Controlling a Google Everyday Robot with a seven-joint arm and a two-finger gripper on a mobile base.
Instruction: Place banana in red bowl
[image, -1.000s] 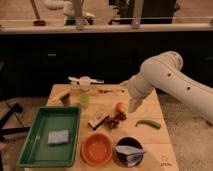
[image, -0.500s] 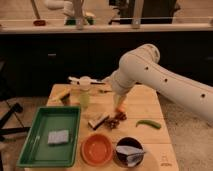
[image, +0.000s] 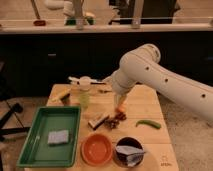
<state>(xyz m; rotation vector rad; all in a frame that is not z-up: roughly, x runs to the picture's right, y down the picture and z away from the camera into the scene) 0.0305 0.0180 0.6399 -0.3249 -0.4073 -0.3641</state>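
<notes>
— Tray (image: 34, 144) on the left of the surface (image: 144, 107), green, with a blue sponge (image: 58, 136) lying in it. Can you spot the banana?
— Yes, the banana (image: 61, 95) lies at the back left corner, just behind the tray, near a pale bottle (image: 85, 96). It's well apart from the red bowl (image: 96, 149), which sits at the front edge just beside the tray.
— And the gripper?
— The gripper (image: 120, 104) hangs over the middle of the surface, fingers spread, holding nothing. Right of the red bowl is a dark bowl (image: 125, 142); further right lies a green pod (image: 148, 123)
</notes>
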